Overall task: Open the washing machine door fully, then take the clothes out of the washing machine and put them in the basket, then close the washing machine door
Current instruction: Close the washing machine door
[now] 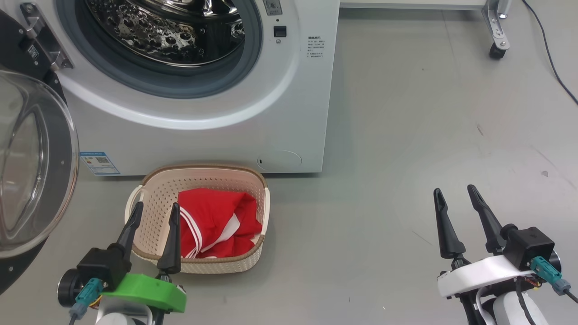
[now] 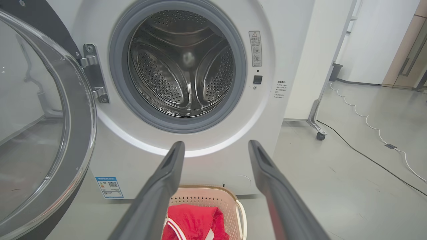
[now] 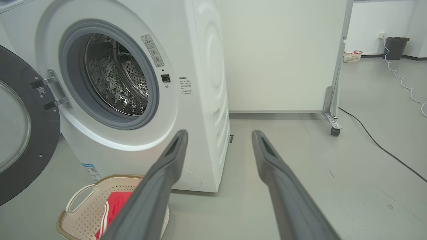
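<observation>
Head view: the big white front-loading washing machine (image 1: 203, 135) stands on a smooth, matte grey floor (image 1: 406, 135). Its large round door, with a wide glossy black rim and a bulging clear glass bowl (image 1: 31, 171), is swung wide open to the robot's left. It hangs on a bright metal hinge (image 2: 95, 75) beside the porthole. A soft grey rubber ring (image 2: 120, 83) lines that round opening. Behind it gleams the steel drum (image 2: 185, 66), dotted with small holes and ribbed with raised paddles. A small blue label sticker (image 1: 99, 162) sits low on the white front panel.

The small cream plastic basket with perforated sides, a brown woven-look rim and loop handles (image 1: 203, 169) rests on the floor just in front of the machine's base. The bright red fabric clothes with white striped trim (image 1: 212, 221) lie crumpled and folded inside it, toward its right side.

The left gripper (image 1: 156, 206), on a green plastic mount (image 1: 149, 291), has its two long, dark, tapered fingers spread and grasps nothing. Its tips show across the basket's left half. The right gripper (image 1: 454, 189), on a white mount (image 1: 478, 273), is likewise released and holds nothing. It is over bare floor well to the right of the basket. A thin black cable (image 3: 377, 140) trails across the floor near a metal castor leg (image 1: 496, 50).
</observation>
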{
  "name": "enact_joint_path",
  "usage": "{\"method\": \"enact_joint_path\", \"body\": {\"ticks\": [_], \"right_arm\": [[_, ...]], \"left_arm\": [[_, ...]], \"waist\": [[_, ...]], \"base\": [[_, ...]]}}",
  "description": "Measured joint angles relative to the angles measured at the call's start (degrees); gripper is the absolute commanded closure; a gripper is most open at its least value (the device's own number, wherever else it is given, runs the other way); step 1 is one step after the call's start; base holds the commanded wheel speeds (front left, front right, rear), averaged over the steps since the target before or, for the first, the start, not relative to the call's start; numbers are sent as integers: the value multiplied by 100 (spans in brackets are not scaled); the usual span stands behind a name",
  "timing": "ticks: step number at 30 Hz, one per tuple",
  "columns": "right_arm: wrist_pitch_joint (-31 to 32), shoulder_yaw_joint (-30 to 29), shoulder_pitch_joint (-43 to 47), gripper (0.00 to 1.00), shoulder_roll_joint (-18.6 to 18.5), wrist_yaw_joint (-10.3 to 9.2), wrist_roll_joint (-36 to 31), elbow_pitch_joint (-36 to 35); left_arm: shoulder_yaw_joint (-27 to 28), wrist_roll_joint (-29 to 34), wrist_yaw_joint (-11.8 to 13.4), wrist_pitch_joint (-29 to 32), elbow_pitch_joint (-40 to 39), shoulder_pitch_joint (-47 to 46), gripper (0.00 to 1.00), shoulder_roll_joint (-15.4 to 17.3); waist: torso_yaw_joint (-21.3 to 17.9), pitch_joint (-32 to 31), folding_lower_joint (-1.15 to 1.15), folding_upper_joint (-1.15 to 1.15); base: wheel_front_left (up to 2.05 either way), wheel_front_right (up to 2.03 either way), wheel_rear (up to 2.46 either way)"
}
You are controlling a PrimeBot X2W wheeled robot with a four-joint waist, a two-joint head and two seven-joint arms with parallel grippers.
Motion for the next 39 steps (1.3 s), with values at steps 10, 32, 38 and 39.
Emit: {"method": "enact_joint_path", "body": {"ticks": [10,32,38,39], "right_arm": [[0,-7,-1,0,3,0,1,0],[0,-7,-1,0,7,0,1,13],[0,-7,-2,0,10,0,1,21],[0,-7,-2,0,11,0,1,23]], "left_arm": [[-16,0,0,0,-41,0,0,0],[-45,0,0,0,-45,0,0,0],[-57,0,0,0,-44,0,0,0],[-59,0,0,0,-44,0,0,0]], "waist": [[5,31,0,0],[54,59,0,0],[52,52,0,0],[51,49,0,0]], "base": [[-48,48,0],[-5,5,0],[0,0,0],[0,0,0]]}}
